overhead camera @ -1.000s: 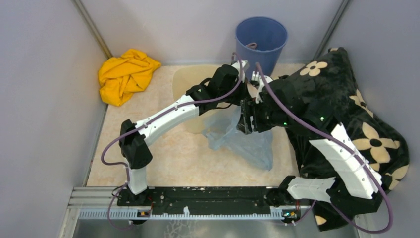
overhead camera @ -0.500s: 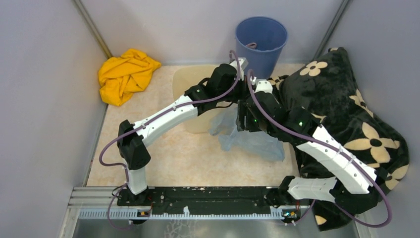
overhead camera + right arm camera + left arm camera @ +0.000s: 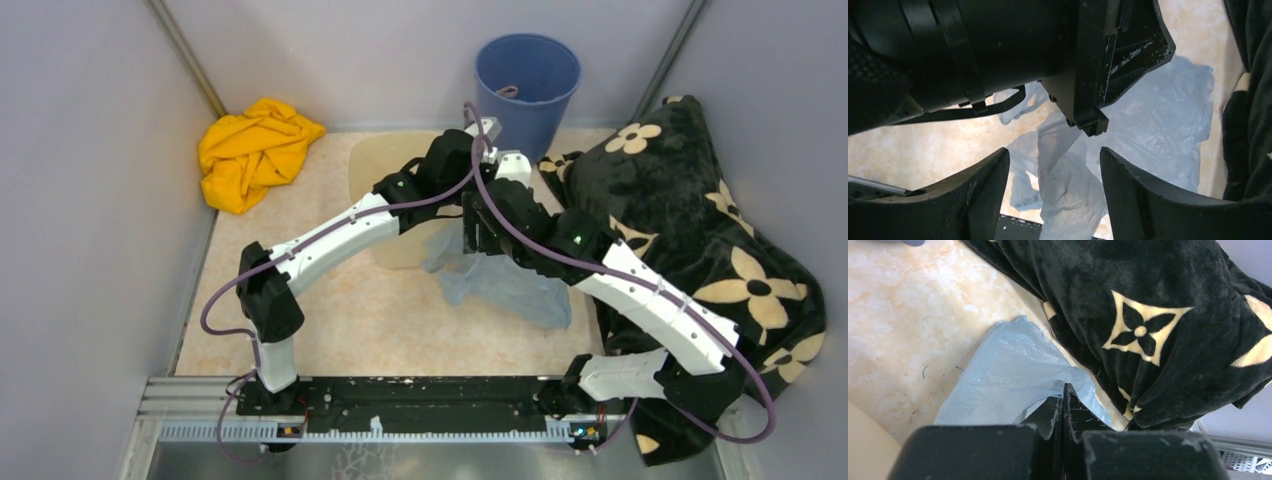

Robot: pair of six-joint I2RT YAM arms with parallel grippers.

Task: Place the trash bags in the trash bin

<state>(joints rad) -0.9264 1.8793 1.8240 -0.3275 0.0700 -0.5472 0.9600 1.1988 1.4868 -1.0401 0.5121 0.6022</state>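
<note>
Pale-blue trash bag (image 3: 505, 288) hangs at 4 o'clock of the trash bin (image 3: 368, 162), one fold pinched in the pressed-together left gripper (image 3: 1064, 393). Right gripper (image 3: 1050, 161) spread just below. Risk: thin film slips out, or the crowded arms collide.

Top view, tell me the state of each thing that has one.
Bag: crumpled on the table, top pinched up.
Bin: partly hidden, bag outside it.
Left fingers: shut on the bag.
Right fingers: open over the bag.
Bucket: upright.
Cloth: crumpled.
Blanket: heaped.
</note>
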